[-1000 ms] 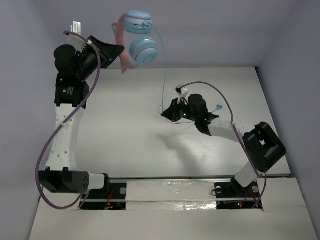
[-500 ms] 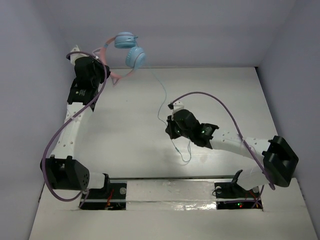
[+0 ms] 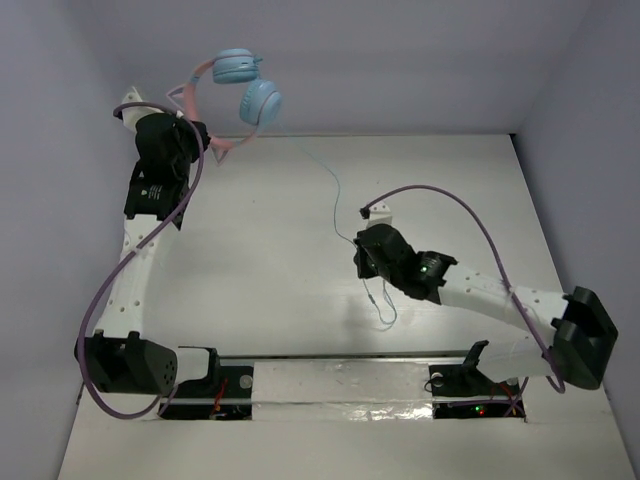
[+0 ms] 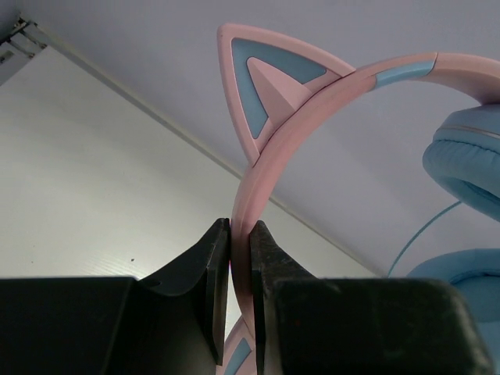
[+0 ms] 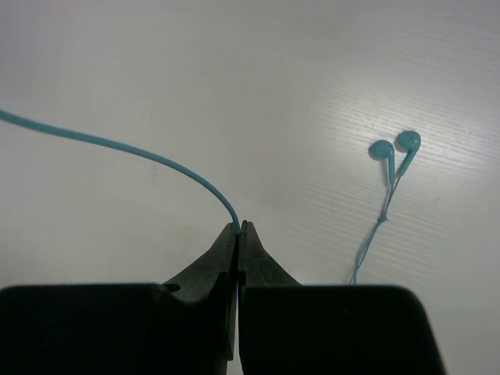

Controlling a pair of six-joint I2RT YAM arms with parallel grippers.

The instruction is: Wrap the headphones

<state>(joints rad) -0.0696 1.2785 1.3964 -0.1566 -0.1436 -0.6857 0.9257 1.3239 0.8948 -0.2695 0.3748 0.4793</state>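
Over the white table (image 3: pixel 270 270), boxed in by pale walls, your left gripper (image 4: pixel 238 234) is clamping shut on the pink cat-ear headband (image 4: pixel 312 90). It is holding the headphones (image 3: pixel 258 100) high at the far left so the ear cups are hanging free. Your right gripper (image 5: pixel 238 228) is pinching the thin blue cord (image 5: pixel 117 144) low over the table's middle. This is stretching it out between the two, probably ready for winding, while its loose tail is trailing onto the table.

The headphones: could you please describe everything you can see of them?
The headphones look plastic: a pink headband with cat ears and two round light blue ear cups. They hang in the air at the far left, the left gripper shut on the headband. Their thin blue cord runs to the right gripper, shut on it.
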